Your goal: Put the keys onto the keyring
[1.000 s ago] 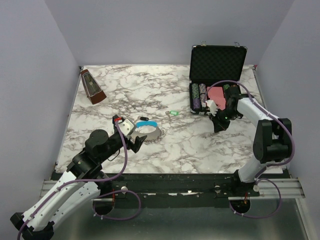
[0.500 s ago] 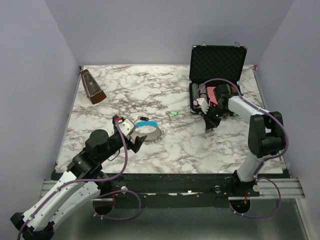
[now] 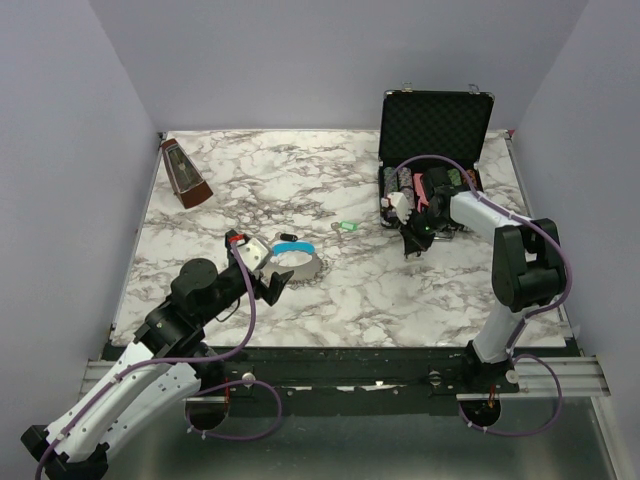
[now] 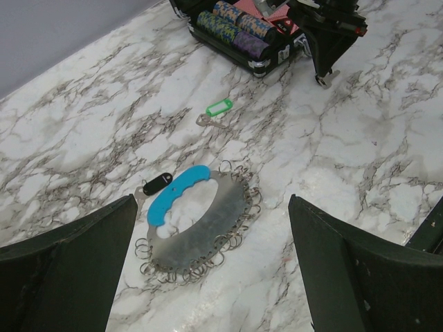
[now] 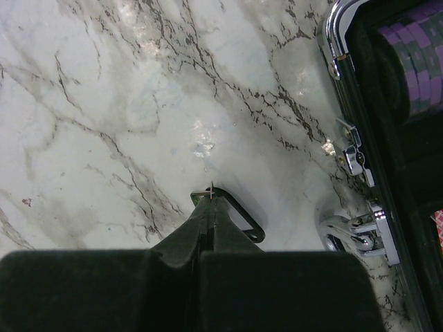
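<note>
Marble-patterned counter, white with grey veining, enclosed by plain lavender walls on three sides. Keyring lies flat at left centre — blue grip toward the back, small wire loops round its rim. Black-tagged key lies just beside the blue grip; green-tagged key lies apart, toward the open black case of poker chips. Left fingers are spread wide, holding nothing, near the keyring. Right fingers are pinched together on the wire ring of a dark-tagged key — just in front of the case. Metronome stands at back left.
</note>
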You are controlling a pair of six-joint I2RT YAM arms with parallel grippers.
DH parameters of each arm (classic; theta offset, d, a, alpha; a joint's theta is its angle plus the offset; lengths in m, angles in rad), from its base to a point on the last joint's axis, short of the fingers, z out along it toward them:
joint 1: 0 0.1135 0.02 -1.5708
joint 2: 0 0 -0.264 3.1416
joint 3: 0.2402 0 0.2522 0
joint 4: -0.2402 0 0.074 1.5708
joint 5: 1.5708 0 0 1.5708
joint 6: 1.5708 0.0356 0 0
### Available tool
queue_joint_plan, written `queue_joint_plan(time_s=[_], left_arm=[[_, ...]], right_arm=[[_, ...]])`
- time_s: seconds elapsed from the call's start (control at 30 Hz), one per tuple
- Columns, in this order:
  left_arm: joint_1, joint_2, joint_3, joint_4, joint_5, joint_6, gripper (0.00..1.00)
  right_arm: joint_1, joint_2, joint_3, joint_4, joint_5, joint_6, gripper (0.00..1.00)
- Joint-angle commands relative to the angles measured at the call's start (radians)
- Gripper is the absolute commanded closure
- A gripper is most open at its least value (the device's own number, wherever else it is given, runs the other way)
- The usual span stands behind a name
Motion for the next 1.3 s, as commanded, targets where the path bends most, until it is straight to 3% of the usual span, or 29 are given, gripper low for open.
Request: queue_joint_plan(time_s=[0.0, 0.73, 1.27], left_arm=[[0.005, 0.002, -0.007, -0.006, 0.016, 0.011, 0.01], [0.008, 0.000, -0.009, -0.006, 0.019, 0.011, 0.01], [0.007, -0.002, -0.009, -0.007, 0.019, 0.011, 0.01]], right_arm=[[0.012, 0.027, 0.013, 0.033, -0.009, 0.014, 0.99], [0.024, 0.056, 0.027, 0.048, -0.006, 0.036, 0.90], [0.026, 0.022, 0.057, 0.047, -0.006, 0.079, 0.63]])
